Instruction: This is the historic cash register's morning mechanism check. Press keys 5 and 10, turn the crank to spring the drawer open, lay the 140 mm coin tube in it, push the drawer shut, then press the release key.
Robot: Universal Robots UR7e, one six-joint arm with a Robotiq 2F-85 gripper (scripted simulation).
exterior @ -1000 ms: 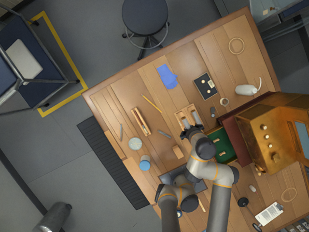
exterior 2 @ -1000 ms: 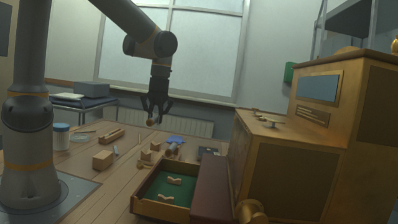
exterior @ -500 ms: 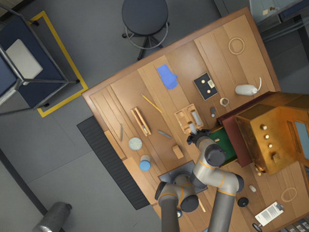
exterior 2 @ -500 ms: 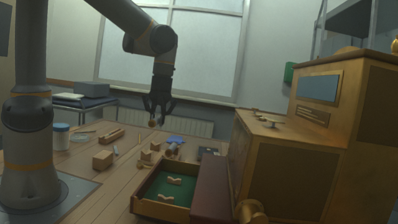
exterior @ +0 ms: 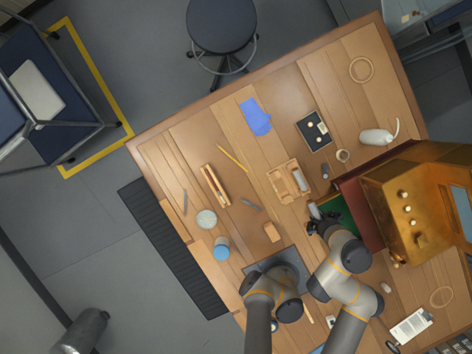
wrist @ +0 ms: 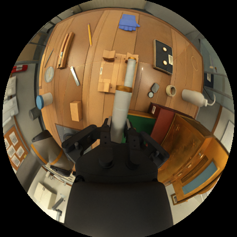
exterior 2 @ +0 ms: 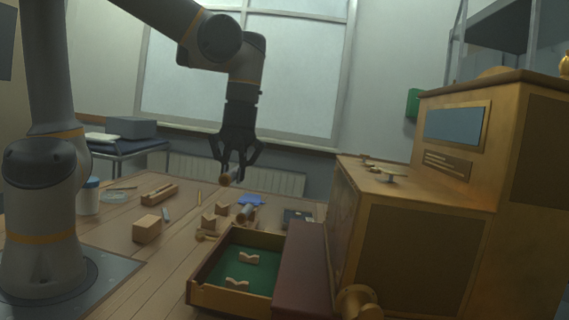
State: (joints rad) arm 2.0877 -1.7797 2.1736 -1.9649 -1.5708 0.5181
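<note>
A grey coin tube (wrist: 120, 109) with a brass end cap (exterior 2: 225, 178) is held level in my closed gripper (exterior 2: 235, 171), high above the bench near the far edge of the open drawer (exterior 2: 242, 266). The drawer has a green lining and two wooden V-cradles (exterior 2: 249, 257) inside. It juts from the brass cash register (exterior: 415, 205), under a dark red front panel (exterior 2: 302, 266). A second grey tube (exterior: 300, 180) lies in a wooden holder (exterior: 288, 181) on the bench. The holder's other slot is empty. The register's round keys (exterior: 408, 208) sit on its flat top ledge. The crank (exterior 2: 358, 300) is at its near side.
Behind the bench are a window and a radiator. On the bench lie a wooden block (exterior 2: 146, 228), a blue glove (exterior: 256, 117), a pencil (exterior: 231, 157), a black tray (exterior: 314, 131), a tape roll (exterior: 342, 155), a white bottle (exterior: 375, 136) and a blue-lidded jar (exterior: 221, 248). My arm's base (exterior: 276, 274) stands at the near edge.
</note>
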